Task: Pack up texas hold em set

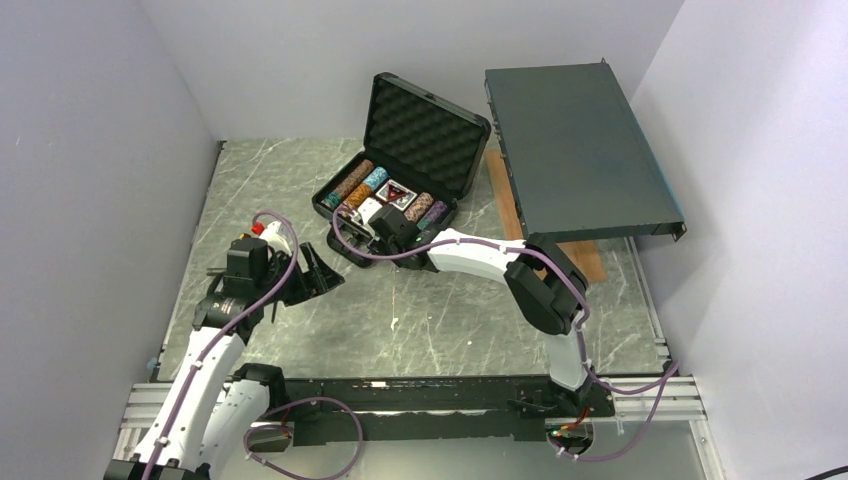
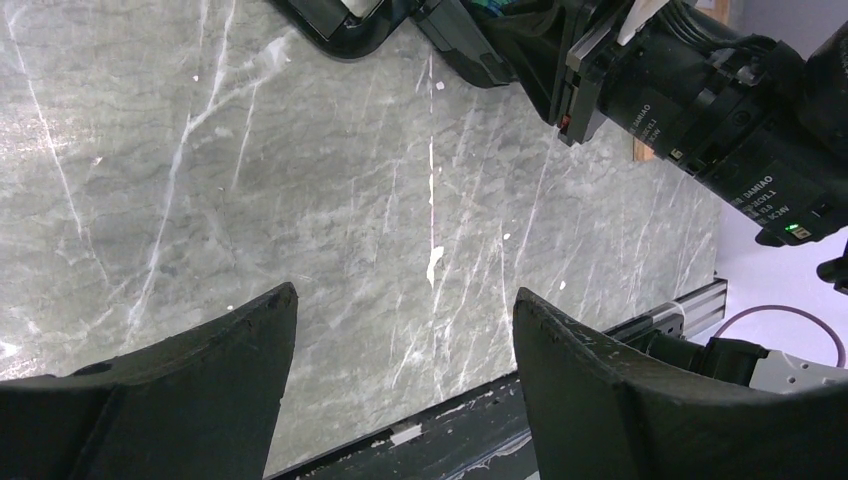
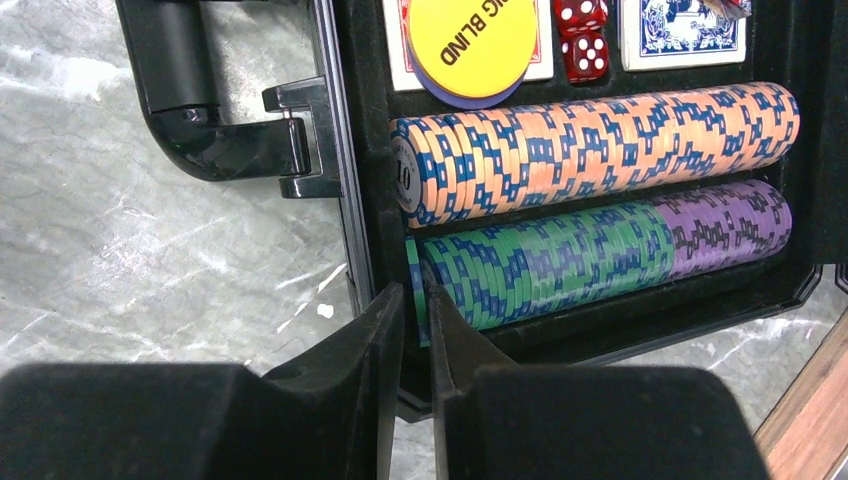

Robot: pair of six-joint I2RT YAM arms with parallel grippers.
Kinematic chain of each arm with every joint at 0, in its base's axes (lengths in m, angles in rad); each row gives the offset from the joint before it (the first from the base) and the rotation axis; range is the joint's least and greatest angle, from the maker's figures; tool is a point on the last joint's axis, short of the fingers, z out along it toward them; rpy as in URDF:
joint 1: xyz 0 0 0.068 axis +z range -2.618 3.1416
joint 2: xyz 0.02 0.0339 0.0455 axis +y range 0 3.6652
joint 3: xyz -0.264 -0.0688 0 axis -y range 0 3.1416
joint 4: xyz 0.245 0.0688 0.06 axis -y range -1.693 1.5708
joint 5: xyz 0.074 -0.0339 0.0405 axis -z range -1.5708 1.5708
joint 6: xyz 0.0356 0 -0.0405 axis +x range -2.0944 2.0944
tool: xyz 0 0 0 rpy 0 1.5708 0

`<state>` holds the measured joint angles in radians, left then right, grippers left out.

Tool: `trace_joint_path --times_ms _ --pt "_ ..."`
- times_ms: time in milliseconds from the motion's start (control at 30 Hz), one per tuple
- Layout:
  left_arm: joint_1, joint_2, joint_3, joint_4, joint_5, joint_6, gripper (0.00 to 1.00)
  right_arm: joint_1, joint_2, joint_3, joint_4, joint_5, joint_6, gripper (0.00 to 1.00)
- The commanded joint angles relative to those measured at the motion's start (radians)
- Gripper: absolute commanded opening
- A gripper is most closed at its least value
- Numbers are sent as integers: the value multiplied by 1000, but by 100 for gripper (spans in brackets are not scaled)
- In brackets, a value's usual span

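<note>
The black case (image 1: 340,228) lies open at the table's back, its foam lid (image 1: 425,135) upright. In the right wrist view it holds an orange chip row (image 3: 600,145), a green row (image 3: 560,260) ending in purple chips (image 3: 730,225), a yellow "BIG BLIND" button (image 3: 470,45), red dice (image 3: 583,40) and a blue card deck (image 3: 680,35). The handle (image 3: 200,100) sticks out at the left. My right gripper (image 3: 417,310) is at the case's near end, opening around a green chip (image 3: 418,295) at the end of the green row. My left gripper (image 2: 405,310) is open and empty over bare table.
A large flat dark grey metal box (image 1: 580,150) rests tilted at the back right on a wooden board (image 1: 590,255). White walls close in the left, back and right. The right arm's wrist (image 2: 700,110) is close ahead of my left gripper.
</note>
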<state>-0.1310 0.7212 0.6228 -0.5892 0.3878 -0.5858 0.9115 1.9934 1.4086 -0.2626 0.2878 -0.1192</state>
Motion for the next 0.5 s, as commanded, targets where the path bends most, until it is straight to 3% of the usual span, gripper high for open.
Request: trace_joint_path --times_ms 0,333,467 --pt "3 -25 -2 10 17 14 81 -13 -73 24 -28 70 6 20" --pt "4 -18 -7 28 38 3 81 -14 -152 -6 -33 108 50 24" --pt "4 -36 19 61 104 27 84 -13 -314 -35 -79 131 155 37"
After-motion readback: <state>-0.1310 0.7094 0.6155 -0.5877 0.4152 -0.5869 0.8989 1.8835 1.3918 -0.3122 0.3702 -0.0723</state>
